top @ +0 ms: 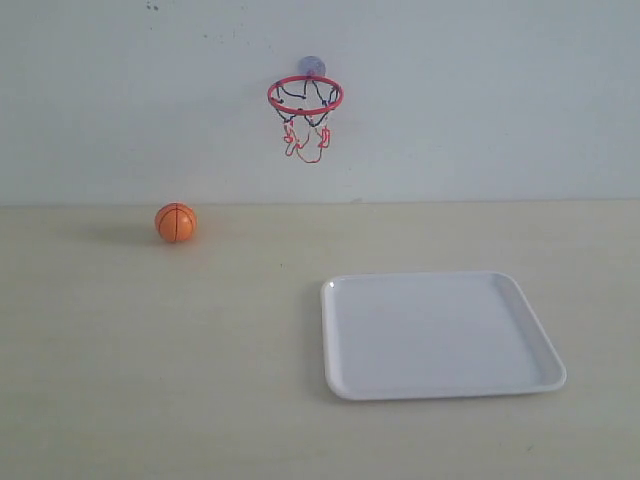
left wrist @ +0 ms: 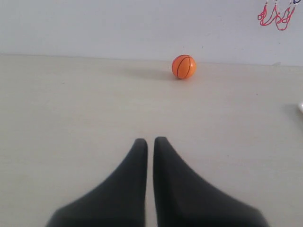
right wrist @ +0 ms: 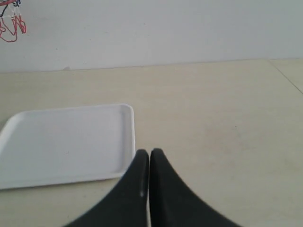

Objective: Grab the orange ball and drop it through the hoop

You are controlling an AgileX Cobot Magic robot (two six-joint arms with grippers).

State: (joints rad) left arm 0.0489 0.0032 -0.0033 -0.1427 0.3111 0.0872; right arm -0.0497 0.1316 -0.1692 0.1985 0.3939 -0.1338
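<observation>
The orange ball (top: 175, 222) rests on the table at the back left, close to the wall; the left wrist view has the orange ball (left wrist: 183, 66) well ahead of my fingers. The hoop (top: 305, 96), with red ring and dangling net, is stuck to the wall above the table's middle; only net strings (left wrist: 276, 16) show from the left wrist, and net strings (right wrist: 10, 26) from the right. My left gripper (left wrist: 150, 141) is shut and empty, far short of the ball. My right gripper (right wrist: 149, 152) is shut and empty beside the tray's corner. Neither gripper appears in the exterior view.
A white rectangular tray (top: 440, 335) lies on the table right of centre, below and right of the hoop; the tray (right wrist: 66, 144) is at the left of the right wrist view. The pale wall rises directly behind the table.
</observation>
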